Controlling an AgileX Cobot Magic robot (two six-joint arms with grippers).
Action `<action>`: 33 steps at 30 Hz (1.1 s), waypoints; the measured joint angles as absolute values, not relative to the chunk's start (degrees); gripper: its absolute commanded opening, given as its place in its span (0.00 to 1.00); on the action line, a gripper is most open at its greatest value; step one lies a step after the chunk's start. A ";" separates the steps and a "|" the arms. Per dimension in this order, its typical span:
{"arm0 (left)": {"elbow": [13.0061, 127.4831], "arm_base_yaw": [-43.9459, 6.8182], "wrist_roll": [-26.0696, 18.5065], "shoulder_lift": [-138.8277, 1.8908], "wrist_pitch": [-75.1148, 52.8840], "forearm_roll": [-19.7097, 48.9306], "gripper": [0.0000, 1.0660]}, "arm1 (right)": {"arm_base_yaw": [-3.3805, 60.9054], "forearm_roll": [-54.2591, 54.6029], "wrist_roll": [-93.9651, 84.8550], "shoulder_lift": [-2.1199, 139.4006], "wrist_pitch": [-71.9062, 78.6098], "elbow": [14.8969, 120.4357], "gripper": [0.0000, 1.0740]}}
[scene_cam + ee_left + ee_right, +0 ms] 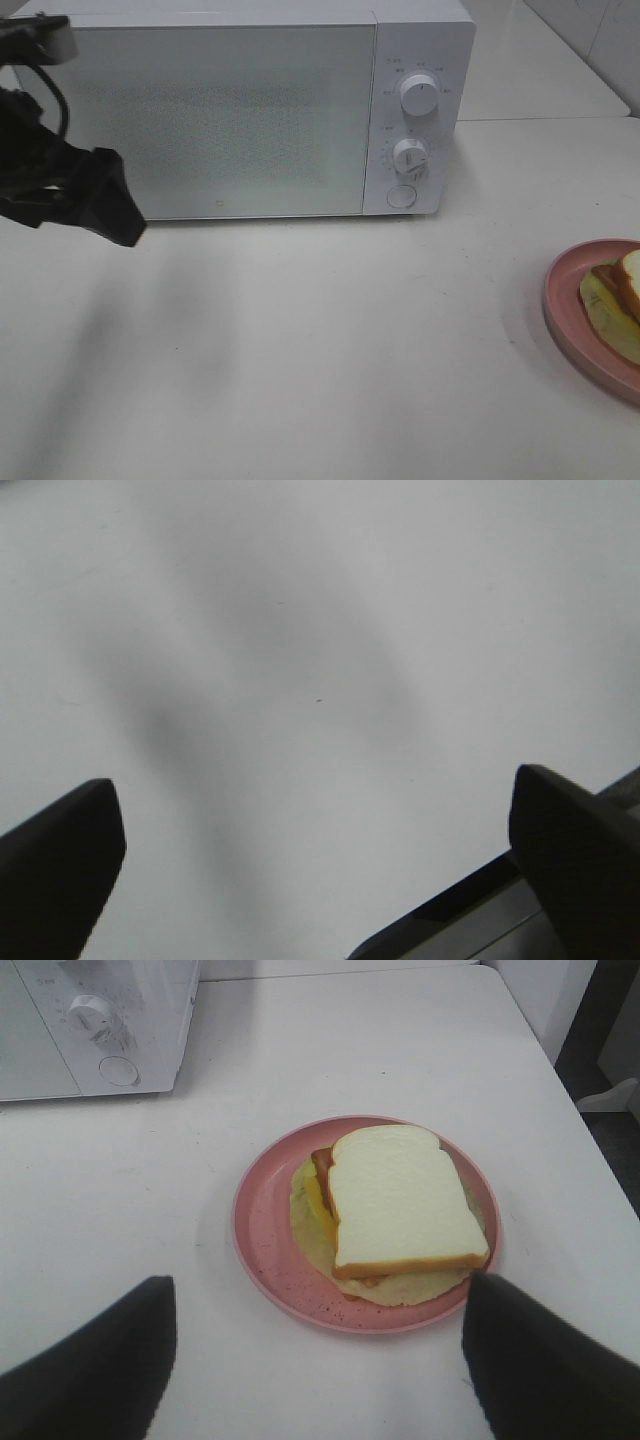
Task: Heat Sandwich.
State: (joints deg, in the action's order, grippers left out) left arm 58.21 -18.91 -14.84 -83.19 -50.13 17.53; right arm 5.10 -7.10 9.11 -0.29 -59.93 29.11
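The sandwich [400, 1205], white bread over yellow and reddish filling, lies on a round pink plate [265, 1230]. In the high view the sandwich [618, 300] and the plate [562, 300] are cut off by the right edge. My right gripper [320, 1360] hovers open just short of the plate, one dark finger to each side, touching nothing. It does not show in the high view. The white microwave [240, 110] stands at the back with its door closed. My left gripper [110, 205] hangs open and empty in front of the door's left end, above bare table [320, 680].
The microwave's two knobs [418, 95] and a round button [401, 196] sit on its right panel. The table edge [600, 1160] runs close beyond the plate on the right, with a drop past it. White tabletop [320, 340] lies between microwave and plate.
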 measured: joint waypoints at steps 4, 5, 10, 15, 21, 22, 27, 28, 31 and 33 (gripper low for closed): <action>56.38 -13.29 -13.35 -79.64 -50.76 16.39 0.95 | 5.10 -7.10 9.11 -0.29 -59.93 29.11 0.70; 54.83 -10.60 -12.95 -77.98 -51.45 15.87 0.95 | 5.10 -7.10 9.11 -0.29 -59.93 29.11 0.70; 51.45 -3.84 -12.09 -73.45 -53.69 15.24 0.95 | 5.10 -7.10 9.11 -0.29 -59.93 29.11 0.70; 49.68 1.55 -10.83 -68.41 -55.63 14.50 0.95 | 5.10 -7.10 9.11 -0.29 -59.93 29.11 0.70; 47.73 3.04 -6.30 -62.34 -56.49 9.34 0.95 | 5.10 -7.10 9.11 -0.29 -59.93 29.11 0.70; 47.21 3.04 -4.98 -61.02 -56.78 7.85 0.95 | 5.10 -7.10 9.11 -0.29 -59.93 29.11 0.70; 43.14 3.04 -0.86 -52.48 -57.70 2.58 0.95 | 5.10 -7.10 9.11 -0.29 -59.93 29.11 0.69; 42.23 3.04 -0.74 -50.76 -57.70 2.46 0.95 | 5.10 -7.10 9.11 -0.29 -59.93 29.11 0.69; 39.59 3.04 -1.15 -45.44 -57.81 2.41 0.95 | 5.10 -7.10 9.11 -0.29 -59.93 29.11 0.69; 37.99 3.04 -1.20 -41.65 -57.87 2.41 0.95 | 5.10 -7.10 9.11 -0.29 -59.93 29.11 0.69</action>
State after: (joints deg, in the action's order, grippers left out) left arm 37.99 3.04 -1.20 -41.65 -57.87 2.41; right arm 5.10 -7.10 9.11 -0.29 -59.93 29.11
